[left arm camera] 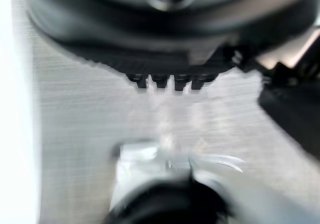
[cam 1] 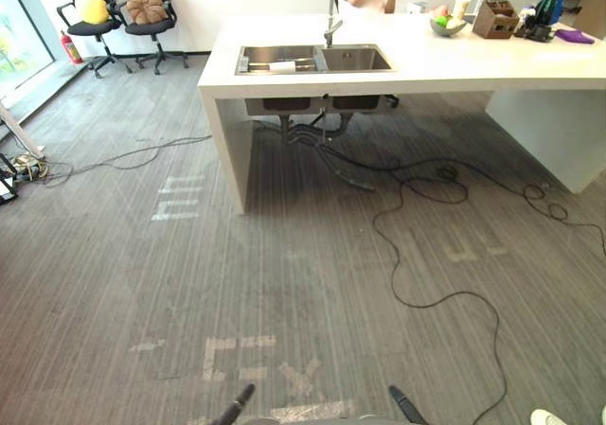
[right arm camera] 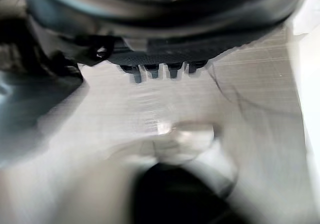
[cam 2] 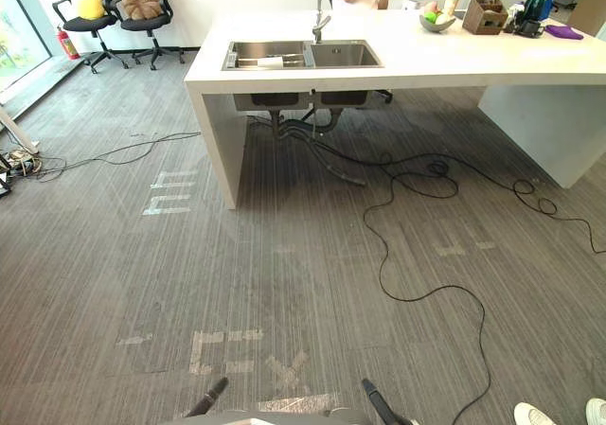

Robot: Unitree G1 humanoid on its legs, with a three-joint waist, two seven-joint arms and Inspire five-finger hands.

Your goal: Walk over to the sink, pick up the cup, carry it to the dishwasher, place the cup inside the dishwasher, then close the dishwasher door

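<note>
You see the sink [cam 1: 355, 59] in the white table [cam 1: 454, 63], far off at 12 o'clock. Your left hand [left arm camera: 165, 59] and right hand [right arm camera: 165, 52] hang loose and spread, holding nothing

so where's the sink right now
In the left eye view the sink sits ahead at upper centre, set into the white counter near its left end, with the tap at its back edge.

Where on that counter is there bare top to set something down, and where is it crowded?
Bare: the wide stretch of counter right of the sink, from the front edge back towards the bowl. There is also a narrow strip left of the sink. Crowded: the far right end, with the bowl, a wooden box and a purple item.
</note>
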